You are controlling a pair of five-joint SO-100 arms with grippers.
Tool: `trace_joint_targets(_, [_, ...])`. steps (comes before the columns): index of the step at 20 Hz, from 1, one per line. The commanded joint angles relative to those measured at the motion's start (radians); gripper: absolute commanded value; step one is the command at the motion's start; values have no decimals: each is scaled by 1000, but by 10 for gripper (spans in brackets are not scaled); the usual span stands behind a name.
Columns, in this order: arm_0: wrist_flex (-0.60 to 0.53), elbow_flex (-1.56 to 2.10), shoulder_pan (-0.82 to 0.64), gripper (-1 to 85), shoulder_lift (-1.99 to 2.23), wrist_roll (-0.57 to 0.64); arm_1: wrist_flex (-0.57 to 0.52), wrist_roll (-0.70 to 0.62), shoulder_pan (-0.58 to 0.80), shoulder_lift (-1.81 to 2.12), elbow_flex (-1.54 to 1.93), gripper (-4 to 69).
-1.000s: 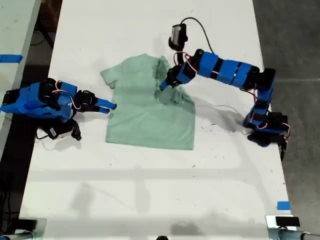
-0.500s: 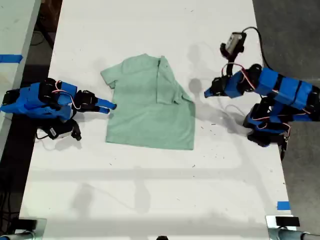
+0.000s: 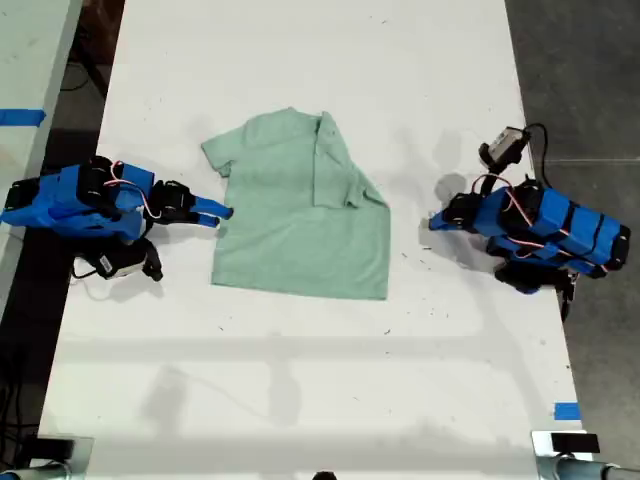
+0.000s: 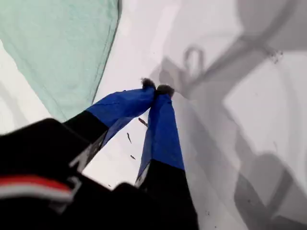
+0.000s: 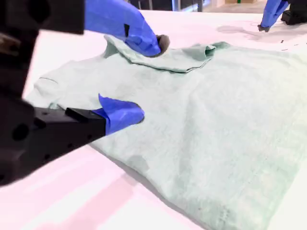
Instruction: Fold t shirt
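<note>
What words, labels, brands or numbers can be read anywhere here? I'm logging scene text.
None can be read.
The pale mint-green cloth t shirt is plain, with no print.
The blue tape strips on the white table carry no writing.

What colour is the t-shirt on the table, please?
Plain pale mint green t-shirt, no print; clearest in the exterior view.

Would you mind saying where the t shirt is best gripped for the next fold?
Probably the unfolded sleeve of the t shirt, on the exterior view's left. It lies flat beside my second gripper, whose jaws stand open, so come in low from that side.
</note>
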Motion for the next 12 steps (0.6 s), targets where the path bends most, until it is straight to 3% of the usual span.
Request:
trace_joint_targets(1, [-11, 9, -18, 184, 8, -20, 5, 28, -6, 11, 38, 15])
trace_joint_targets(12, [-11, 9, -18, 184, 8, -20, 3, 20, -28, 11, 38, 16])
